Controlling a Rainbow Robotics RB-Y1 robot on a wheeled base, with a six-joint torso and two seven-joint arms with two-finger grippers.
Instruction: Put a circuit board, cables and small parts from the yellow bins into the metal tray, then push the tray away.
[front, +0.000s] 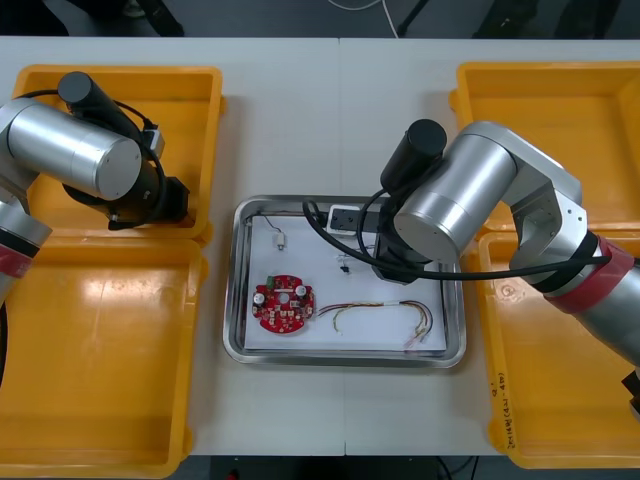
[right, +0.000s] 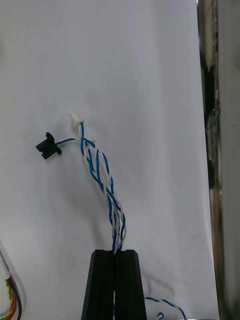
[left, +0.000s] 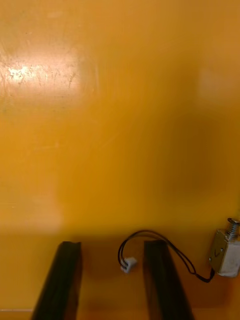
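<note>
My right gripper (right: 115, 253) is shut on a twisted blue and white cable (right: 102, 182) just above the white inside of the metal tray (front: 448, 345). The cable runs on past the fingertips to a black plug (right: 48, 146) and a white plug (right: 75, 118). In the tray lie a round red circuit board (front: 283, 305), a red and yellow cable (front: 385, 312) and a small metal part (front: 280, 238). My left gripper (left: 112, 245) is open, low in the far left yellow bin (front: 190, 85). A black cable's white plug (left: 128, 264) lies between its fingers, and its small metal part (left: 225, 252) lies outside them.
The near left bin (front: 100, 370) and both right bins (front: 560, 100) flank the tray. My right arm (front: 470, 195) hangs over the tray's far right part. The tray's shiny rim (right: 215, 150) runs beside the held cable.
</note>
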